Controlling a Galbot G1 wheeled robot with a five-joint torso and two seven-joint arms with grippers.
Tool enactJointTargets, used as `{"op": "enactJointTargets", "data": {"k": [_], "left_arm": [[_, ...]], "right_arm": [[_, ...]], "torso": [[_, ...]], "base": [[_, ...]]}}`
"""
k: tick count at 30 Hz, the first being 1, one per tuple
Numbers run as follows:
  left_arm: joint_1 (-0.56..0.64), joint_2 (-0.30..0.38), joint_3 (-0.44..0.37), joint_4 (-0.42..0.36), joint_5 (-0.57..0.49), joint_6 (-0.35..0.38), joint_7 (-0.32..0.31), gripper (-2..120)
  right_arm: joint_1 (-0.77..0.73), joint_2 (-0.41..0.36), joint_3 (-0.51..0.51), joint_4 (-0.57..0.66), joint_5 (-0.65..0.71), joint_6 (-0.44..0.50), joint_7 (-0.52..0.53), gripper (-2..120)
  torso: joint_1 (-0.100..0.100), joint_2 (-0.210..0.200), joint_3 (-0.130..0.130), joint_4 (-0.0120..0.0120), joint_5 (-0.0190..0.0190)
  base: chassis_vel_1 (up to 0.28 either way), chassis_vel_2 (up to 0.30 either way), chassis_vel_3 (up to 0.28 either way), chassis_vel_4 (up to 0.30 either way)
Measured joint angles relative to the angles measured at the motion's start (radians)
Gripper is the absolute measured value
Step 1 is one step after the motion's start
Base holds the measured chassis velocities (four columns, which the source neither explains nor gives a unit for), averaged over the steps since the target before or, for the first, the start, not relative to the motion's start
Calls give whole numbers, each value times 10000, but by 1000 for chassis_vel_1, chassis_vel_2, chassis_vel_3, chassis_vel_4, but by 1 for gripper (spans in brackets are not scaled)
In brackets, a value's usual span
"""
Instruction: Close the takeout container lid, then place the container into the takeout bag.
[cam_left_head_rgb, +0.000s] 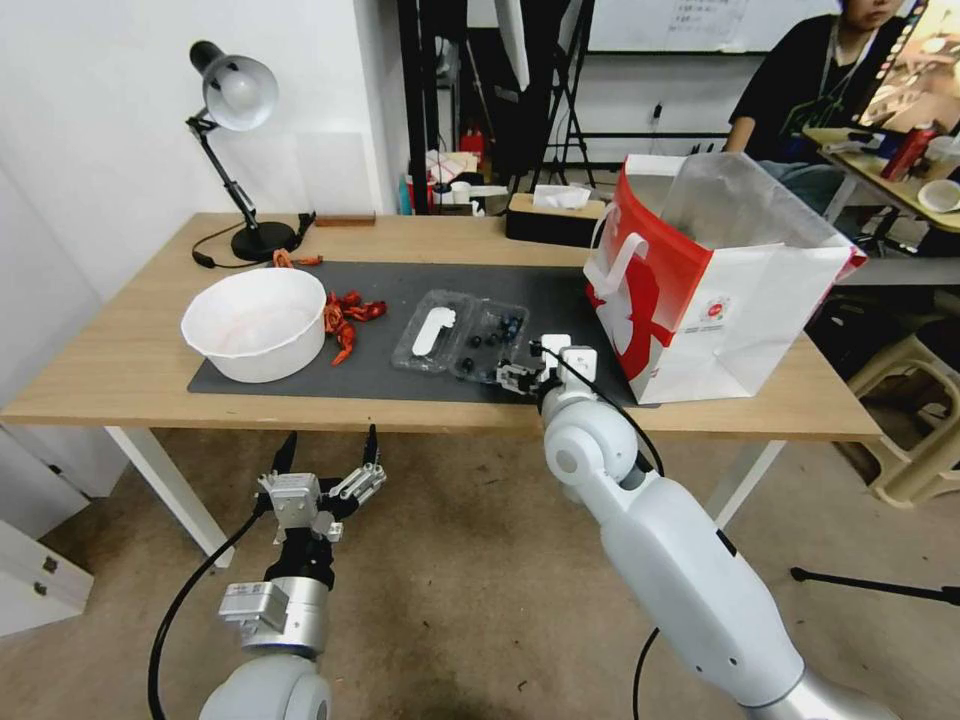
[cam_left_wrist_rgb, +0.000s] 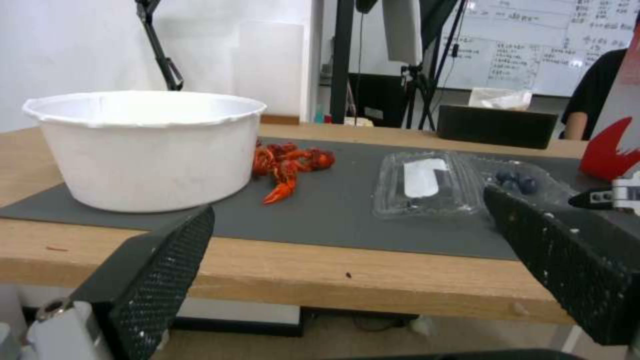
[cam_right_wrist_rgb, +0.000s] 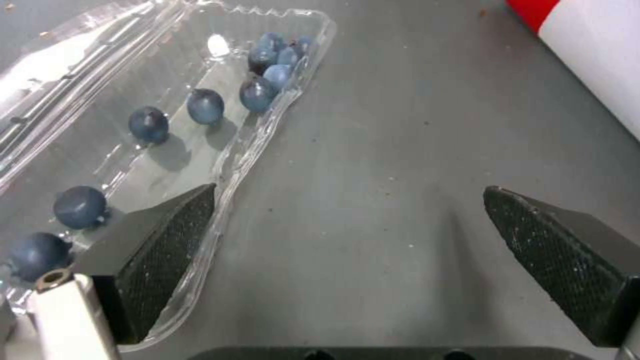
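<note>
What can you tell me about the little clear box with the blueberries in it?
The container is a small clear plastic clamshell, lying wide open and flat on the dark mat, between the bowl and the bag. The lid, with its white sticker, lies toward the bowl. The other half holds loose dark blue berries. The open right gripper hangs at its edge.

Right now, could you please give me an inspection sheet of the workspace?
Surface: wooden table with a dark mat.
Job's things: takeout container lies open on the mat, berries inside; lid flat, sticker up; takeout bag upright, open.
Clutter: white bowl, red crayfish, desk lamp, tissue box.
Grippers: right gripper at the container's near edge, jaws open; left gripper below the table edge, jaws open.
Cables: lamp cord on the table; arm cables.
Surroundings: seated person, stool.
</note>
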Motion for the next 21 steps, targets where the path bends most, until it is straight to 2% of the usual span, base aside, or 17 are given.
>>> {"op": "enactJointTargets", "data": {"k": [14, 16, 17, 20, 21], "left_arm": [[-20, 0, 23, 7, 3, -7, 0, 100], [-15, 0, 23, 7, 1, -7, -6, 100], [-15, 0, 23, 7, 1, -7, -6, 100], [-4, 0, -21, 0, -24, 1, -44, 100], [-4, 0, -21, 0, -24, 1, -44, 100]], "right_arm": [[-123, -131, 389, 273, -226, 121, -259, 100], [-388, -314, 484, 808, -522, 1067, -912, 100], [-388, -314, 484, 808, -522, 1067, -912, 100], [-995, -763, 674, 1644, -1105, 2707, -2053, 100], [-995, -763, 674, 1644, -1105, 2707, -2053, 100]], "torso": [[1, 0, 0, 1, 0], [0, -1, 0, 1, -1], [0, -1, 0, 1, -1], [1, 0, 0, 2, -1], [1, 0, 0, 2, -1]], "base": [[0, 0, 0, 0], [0, 0, 0, 0], [0, 0, 0, 0], [0, 0, 0, 0], [0, 0, 0, 0]]}}
